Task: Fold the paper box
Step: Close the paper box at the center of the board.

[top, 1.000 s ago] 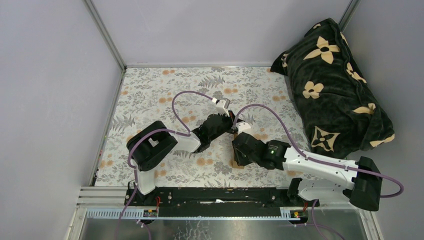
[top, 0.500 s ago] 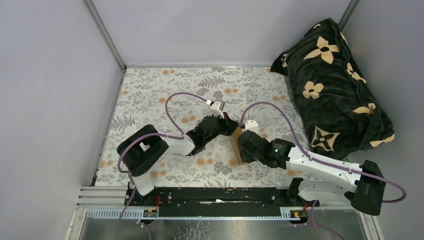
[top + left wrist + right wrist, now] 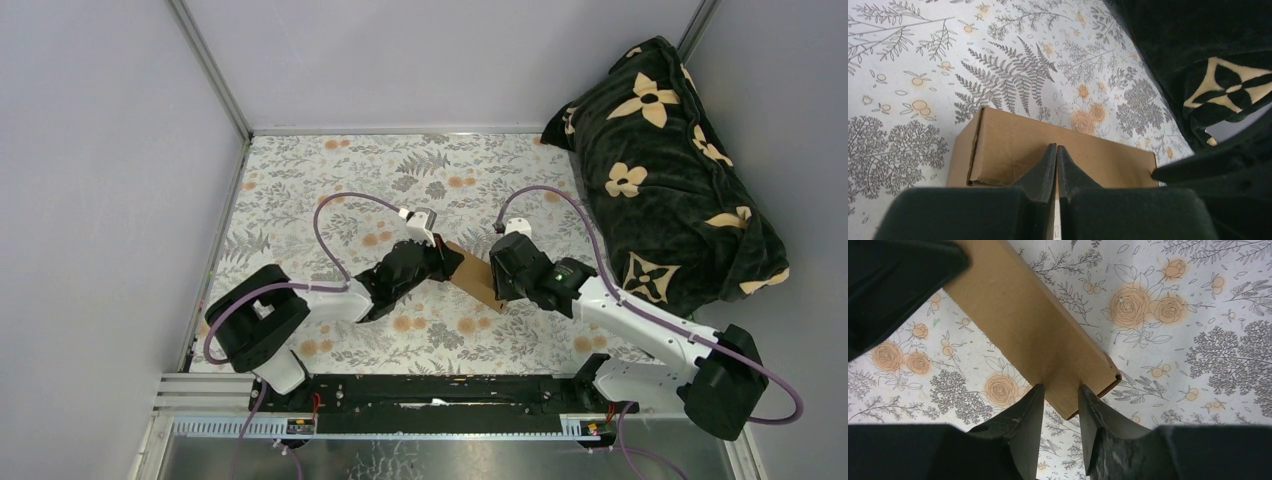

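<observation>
brown paper box [image 3: 475,280] is lying between left gripper [image 3: 1056,150], fingers closed against it, and right gripper [image 3: 1060,391], narrowly parted.

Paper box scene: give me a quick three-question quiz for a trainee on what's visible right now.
1. True or false: the left gripper has its fingers pressed together.
2. What lies at the far right of the table? A: black flowered blanket. B: green bowl. C: toolbox.
3. Fill in: the paper box lies ___ the left gripper and the right gripper.
Key: 1 true; 2 A; 3 between.
</observation>
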`<state>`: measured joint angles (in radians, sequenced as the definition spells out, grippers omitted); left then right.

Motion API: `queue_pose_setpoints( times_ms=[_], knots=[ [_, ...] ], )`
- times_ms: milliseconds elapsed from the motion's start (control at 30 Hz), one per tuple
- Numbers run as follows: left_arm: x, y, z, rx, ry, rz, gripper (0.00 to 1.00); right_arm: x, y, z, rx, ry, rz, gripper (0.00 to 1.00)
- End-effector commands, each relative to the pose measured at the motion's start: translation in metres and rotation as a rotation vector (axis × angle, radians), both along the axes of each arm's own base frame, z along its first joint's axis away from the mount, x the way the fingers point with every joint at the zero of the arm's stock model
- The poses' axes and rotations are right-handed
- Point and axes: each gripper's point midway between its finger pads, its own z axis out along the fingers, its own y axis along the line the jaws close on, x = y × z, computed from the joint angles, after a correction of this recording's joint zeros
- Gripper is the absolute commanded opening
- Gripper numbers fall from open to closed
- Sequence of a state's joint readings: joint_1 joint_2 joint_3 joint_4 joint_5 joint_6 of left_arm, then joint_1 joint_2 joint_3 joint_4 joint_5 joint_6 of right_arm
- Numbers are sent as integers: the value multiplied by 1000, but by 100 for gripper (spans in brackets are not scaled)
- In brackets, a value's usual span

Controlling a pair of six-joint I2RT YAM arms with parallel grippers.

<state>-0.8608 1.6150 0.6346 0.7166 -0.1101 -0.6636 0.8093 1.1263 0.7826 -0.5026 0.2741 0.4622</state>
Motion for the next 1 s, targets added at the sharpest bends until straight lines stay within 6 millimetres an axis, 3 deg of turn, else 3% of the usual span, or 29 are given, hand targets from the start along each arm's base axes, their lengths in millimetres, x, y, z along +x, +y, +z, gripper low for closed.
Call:
queue_pose_setpoints(
  times_ms=[0,133,433,733,967],
  knots=[
    [-19,11,-19,79,58,5,8,14,2,13,-23,-15,32,40],
    [-28,11,-15,70,67,9,8,27,15,24,-20,-24,55,40],
    [-46,8,-13,67,107,41,8,42,32,13,-21,4,81,40],
    [-43,19,-23,125,130,128,8,24,14,41,25,-32,54,40],
    [-37,25,-23,147,128,175,9,1,15,32,63,47,88,38]
  ],
)
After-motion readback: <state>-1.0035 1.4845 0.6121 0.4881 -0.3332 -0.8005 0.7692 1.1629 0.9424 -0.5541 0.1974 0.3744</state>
